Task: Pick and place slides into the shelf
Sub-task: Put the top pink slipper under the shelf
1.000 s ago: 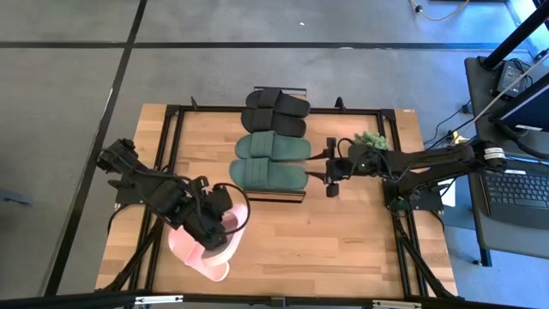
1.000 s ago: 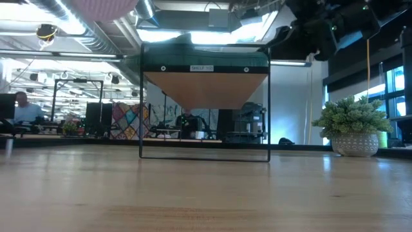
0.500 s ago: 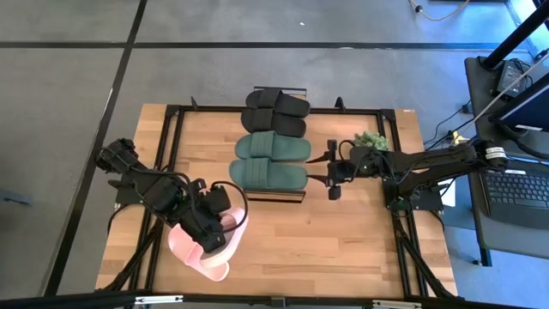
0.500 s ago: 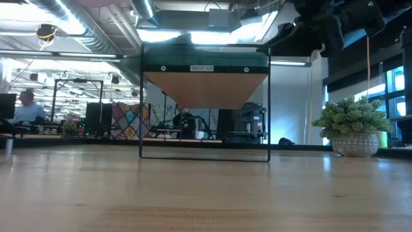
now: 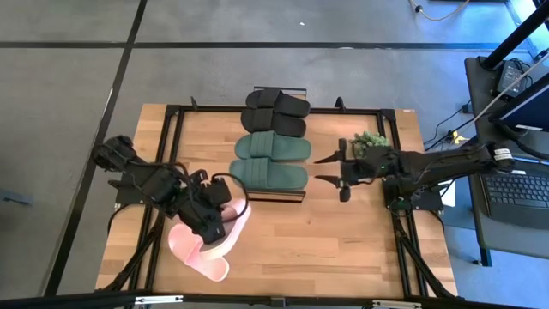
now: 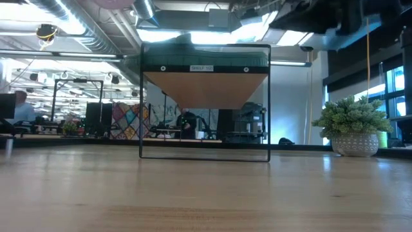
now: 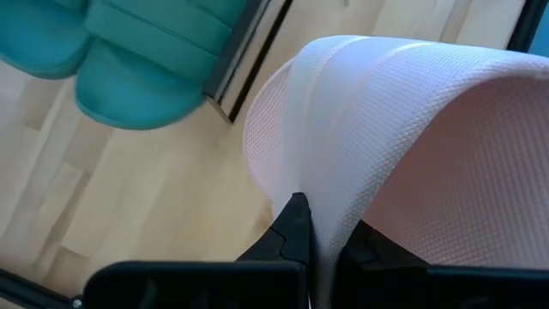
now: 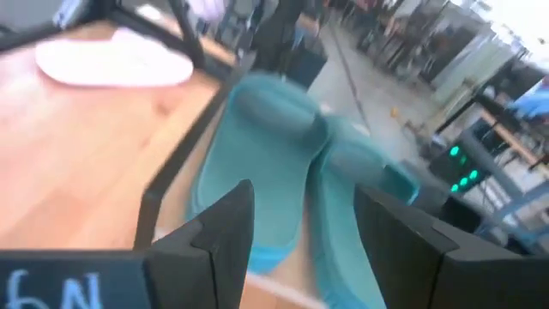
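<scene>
My left gripper (image 5: 214,225) (image 7: 326,233) is over the table's near left part, shut on a pale pink slide (image 5: 238,216) that is lifted off the wood. A second pink slide (image 5: 196,257) (image 8: 111,60) lies flat on the table just under and nearer than it. The shelf (image 5: 302,196) (image 6: 206,87) stands mid-table, with the green pair (image 5: 270,161) and the black pair (image 5: 274,112) resting sole-down on its boards. Right of the shelf my right gripper (image 5: 320,169) (image 8: 300,236) hangs open and empty, fingers aimed at the green slides. My left gripper pinches the pink slide's wide strap at its edge (image 7: 319,184), one finger on each face of the band. The fingers come from above, slanting down. The strap arches away from them, and the slide hangs below, clear of the table.
A small potted plant (image 5: 371,139) (image 6: 353,125) stands at the table's far right, close behind my right arm. Black frame rails (image 5: 171,154) run along the table's edges. Bare wood (image 5: 326,240) lies between the shelf and the near edge.
My right gripper has drawn back from the shelf toward the table's right edge and risen, still open. The held pink slide has gone up a little, leaving only a sliver at the top of the low view.
</scene>
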Robot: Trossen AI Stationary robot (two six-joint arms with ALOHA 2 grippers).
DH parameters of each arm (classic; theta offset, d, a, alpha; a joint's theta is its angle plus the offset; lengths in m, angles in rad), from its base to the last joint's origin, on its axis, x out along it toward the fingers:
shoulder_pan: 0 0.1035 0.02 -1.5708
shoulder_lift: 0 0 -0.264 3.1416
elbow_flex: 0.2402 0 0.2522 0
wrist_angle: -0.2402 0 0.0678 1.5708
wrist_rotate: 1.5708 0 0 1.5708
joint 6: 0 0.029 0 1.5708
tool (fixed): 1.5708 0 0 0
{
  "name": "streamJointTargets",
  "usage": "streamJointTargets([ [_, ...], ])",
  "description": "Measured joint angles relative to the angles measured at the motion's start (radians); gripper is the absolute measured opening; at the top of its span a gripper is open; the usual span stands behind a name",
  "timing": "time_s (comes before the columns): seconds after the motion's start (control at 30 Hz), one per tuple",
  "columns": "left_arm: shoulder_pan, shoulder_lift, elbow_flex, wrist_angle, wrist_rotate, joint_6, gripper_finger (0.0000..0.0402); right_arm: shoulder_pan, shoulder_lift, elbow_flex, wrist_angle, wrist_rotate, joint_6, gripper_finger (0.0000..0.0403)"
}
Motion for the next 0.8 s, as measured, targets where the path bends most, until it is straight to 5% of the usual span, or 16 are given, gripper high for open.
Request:
streamJointTargets([
  [0.23, 0.068, -0.05, 0.0, 0.0, -0.053, 0.085, 0.0002, 0.027, -0.076, 0.001, 0.051, -0.001, -0.003, 0.02],
  [0.4, 0.14, -0.073, 0.0, 0.0, -0.297, 0.28, 0.0001, 0.027, -0.068, 0.001, 0.122, -0.001, -0.027, 0.02],
  [0.5, 0.199, -0.077, 0.002, -0.001, -0.357, 0.344, 0.0001, 0.029, -0.064, 0.007, 0.156, -0.001, -0.089, 0.02],
  [0.8, 0.429, -0.064, 0.018, 0.003, -0.358, 0.316, 0.0001, 0.035, 0.097, 0.355, -0.215, -0.001, -0.139, 0.02],
])
